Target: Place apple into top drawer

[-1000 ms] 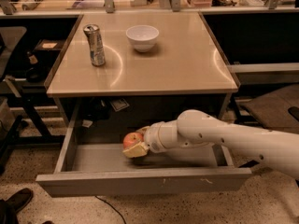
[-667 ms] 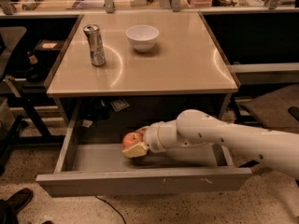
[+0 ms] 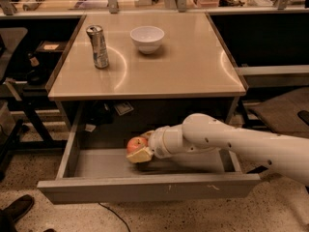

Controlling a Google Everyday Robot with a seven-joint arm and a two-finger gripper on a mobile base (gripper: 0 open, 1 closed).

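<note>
Apple [image 3: 136, 143] is inside the top drawer [image 3: 145, 190], approx. mid-width and toward the near half. It is either just above the drawer floor or touching it; which cannot be told. Jaws are opening around it, one finger seen under the fruit and one over its far/right side, so the apple is still between them and is judged to be in release. Jaws are located within the drawer cavity, at the left end of the white arm [image 3: 231, 141], which is extended in from the right across the drawer's right wall, low beneath the bench [image 3: 183, 66] edge. That low, sideways entry is judged necessary bc the bench top overhangs the far part of the drawer, leaving only a shallow slot for access.

Drawer is pulled well out toward the near side, its front panel marked w/ small white scuffs. A roughly central drop point is judged sensible: the fruit is round and can roll once let go, and from here every wall is well apart from it.

On the bench, a can [image 3: 98, 46] is stood upright at far left and a white bowl [image 3: 147, 37] is set near it to the right. Both are well apart from the work and are not needed for it.

Task is judged nearly done. What is left: finishing the opening, then withdrawal to the right w/o nudging the fruit
</note>
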